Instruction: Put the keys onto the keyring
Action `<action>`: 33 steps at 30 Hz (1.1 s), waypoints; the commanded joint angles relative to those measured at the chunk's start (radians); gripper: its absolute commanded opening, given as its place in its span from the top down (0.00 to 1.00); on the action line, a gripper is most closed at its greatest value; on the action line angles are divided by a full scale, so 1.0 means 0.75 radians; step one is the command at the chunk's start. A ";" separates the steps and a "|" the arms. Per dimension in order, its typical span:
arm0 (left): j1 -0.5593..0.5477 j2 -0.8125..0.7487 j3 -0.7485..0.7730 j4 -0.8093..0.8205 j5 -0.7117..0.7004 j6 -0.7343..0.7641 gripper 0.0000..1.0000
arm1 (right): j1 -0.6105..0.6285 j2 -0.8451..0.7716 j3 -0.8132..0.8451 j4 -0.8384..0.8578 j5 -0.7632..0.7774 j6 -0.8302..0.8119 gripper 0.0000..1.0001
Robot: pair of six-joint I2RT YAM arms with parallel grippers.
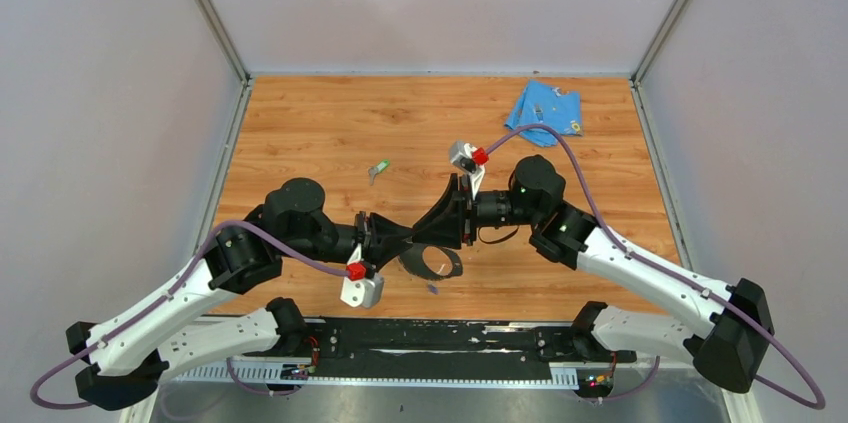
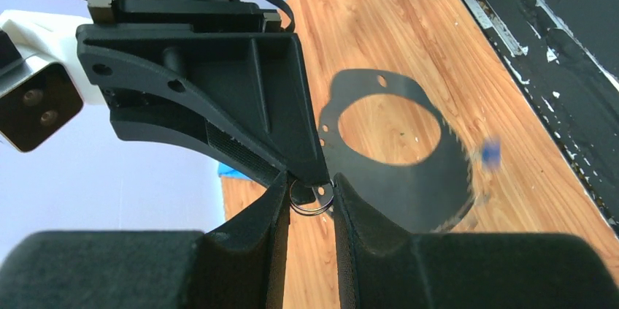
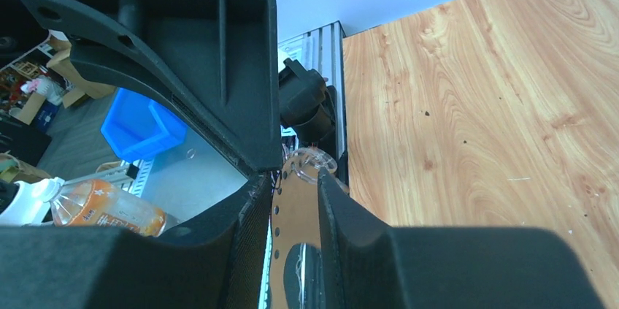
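From overhead we see both arms meeting above mid-bench (image 1: 300,123). The green key (image 1: 379,171) lies behind them, the blue key (image 1: 433,289) towards the near edge, and a light-blue cloth (image 1: 543,108) far right. Both wrist views show the keyring (image 2: 312,199), a small wire loop clenched in the left pincer (image 2: 310,186), beside a dark see-through plate (image 2: 409,185). The right pincer (image 3: 298,177) has its tips at the loop; we cannot tell whether it grips. Open wood lies left and far.

Orange-brown wood-grain table (image 1: 300,123), light-blue cloth (image 1: 545,108), green-headed key (image 1: 380,171), blue-headed key (image 2: 490,154), black-and-white arms (image 1: 640,268), pale grey walls (image 1: 100,93)
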 commanded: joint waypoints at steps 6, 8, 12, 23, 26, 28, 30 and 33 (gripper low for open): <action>-0.021 -0.027 -0.010 0.008 0.042 0.102 1.00 | 0.008 0.023 -0.044 0.166 -0.039 0.098 0.99; -0.021 -0.026 -0.008 0.008 0.042 0.112 1.00 | 0.008 0.021 -0.044 0.158 -0.049 0.098 1.00; -0.023 -0.026 -0.010 0.008 0.041 0.148 1.00 | 0.008 0.024 -0.045 0.173 -0.089 0.102 1.00; -0.025 -0.021 0.000 0.021 -0.002 -0.041 0.34 | 0.010 -0.056 -0.137 0.267 -0.014 0.102 1.00; -0.025 -0.021 -0.010 0.081 -0.078 -0.324 0.31 | 0.008 -0.095 -0.163 0.269 0.020 0.082 1.00; -0.025 -0.018 -0.014 0.118 -0.155 -0.551 0.30 | 0.008 -0.131 -0.182 0.256 0.060 0.054 1.00; -0.024 -0.008 -0.007 0.100 -0.170 -0.733 0.31 | 0.009 -0.167 -0.194 0.230 0.100 0.015 1.00; -0.023 0.002 -0.014 0.088 -0.086 -0.927 0.37 | 0.008 -0.215 -0.203 0.200 0.146 -0.046 1.00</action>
